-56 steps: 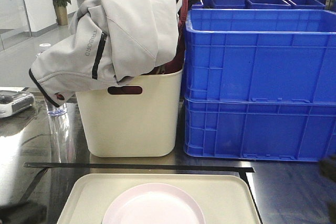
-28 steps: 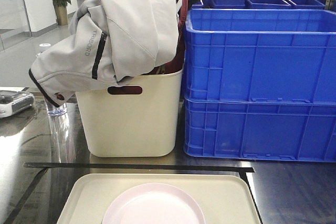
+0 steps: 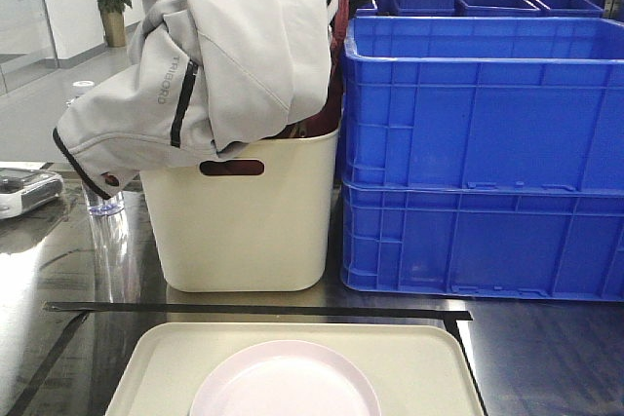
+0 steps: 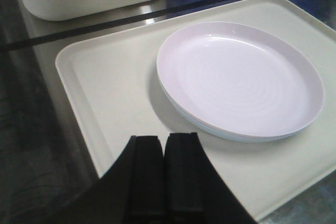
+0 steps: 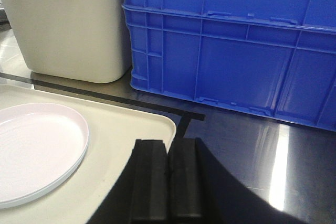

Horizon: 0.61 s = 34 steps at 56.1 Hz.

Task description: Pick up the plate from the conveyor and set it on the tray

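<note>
Okay, front view first: a second ago I had dark shapes at the bottom left corner and the right edge, which I take for my arms. They were already gone half a second ago, and they're gone now. So both arms have pulled back out of that view, and nothing else there has shifted. The plate (image 3: 285,381) sits exactly where it did, flat on the tray (image 3: 429,358).

What that tells me: this placement reads as done. The plate is down, nobody's holding it, and the arms are clear.

Left gripper (image 4: 164,174) in its wrist view: fingers pressed together, empty, hanging over the near edge of the tray with the plate just beyond the tips, not touching. Right gripper (image 5: 168,184): same story, fingers clenched against each other with nothing between them, hovering over the tray's right corner where it meets the steel table (image 5: 247,145).

Now the plate itself. Pale pink, glossy, shallow, with faint concentric rings at the centre. It lies level inside the tray rim, toward the right half in the left wrist view, with bare tray around it wherever I can see. No tilt, no overhang.

The conveyor isn't in any of my views, so I can't say whether more plates are coming.

Behind the tray runs a strip of black tape (image 3: 253,310), then a cream bin (image 3: 244,231) stuffed with a grey jacket (image 3: 214,56), and stacked blue crates (image 3: 483,153) beside it.
</note>
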Tool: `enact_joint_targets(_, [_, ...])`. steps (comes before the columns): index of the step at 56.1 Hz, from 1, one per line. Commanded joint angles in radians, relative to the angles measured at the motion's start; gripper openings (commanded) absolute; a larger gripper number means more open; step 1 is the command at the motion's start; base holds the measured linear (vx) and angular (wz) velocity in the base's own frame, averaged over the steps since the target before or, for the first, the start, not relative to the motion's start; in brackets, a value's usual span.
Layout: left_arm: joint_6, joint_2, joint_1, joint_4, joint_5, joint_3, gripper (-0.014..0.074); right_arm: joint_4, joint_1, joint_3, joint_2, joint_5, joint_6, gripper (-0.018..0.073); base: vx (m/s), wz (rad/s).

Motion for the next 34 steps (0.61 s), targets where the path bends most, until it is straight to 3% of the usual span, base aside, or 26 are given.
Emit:
enact_joint_targets(1, [-0.053, -0.108, 0.002, 0.106, -0.124, 0.016, 0.0001, 0.001, -0.006, -0.027, 0.002, -0.081, -0.002, -0.0009, 0.0, 0.0])
enact_joint_targets(9, [-0.225, -0.333, 0.069, 0.29, -0.303, 0.179, 0.0002, 0.001, -0.006, -0.027, 0.002, -0.081, -0.002, -0.0009, 0.0, 0.0])
enact_joint_targets(16, [-0.34, -0.517, 0.116, 0.41, -0.348, 0.354, 0.0003, 0.001, -0.006, -0.027, 0.002, -0.081, -0.002, -0.0009, 0.0, 0.0])
enact_joint_targets(25, [-0.374, -0.728, 0.152, 0.441, -0.339, 0.553, 0.0003, 0.001, -0.006, -0.027, 0.002, -0.081, -0.002, -0.0009, 0.0, 0.0])
enact_joint_targets(27, [-0.373, -0.76, 0.158, 0.451, -0.265, 0.546, 0.0003, 0.001, -0.006, -0.027, 0.002, -0.081, -0.002, -0.0009, 0.0, 0.0])
enact_joint_targets(34, [-0.378, -0.75, 0.158, 0.47, -0.271, 0.546, 0.0003, 0.001, -0.006, -0.027, 0.002, -0.077, -0.002, -0.0009, 0.0, 0.0])
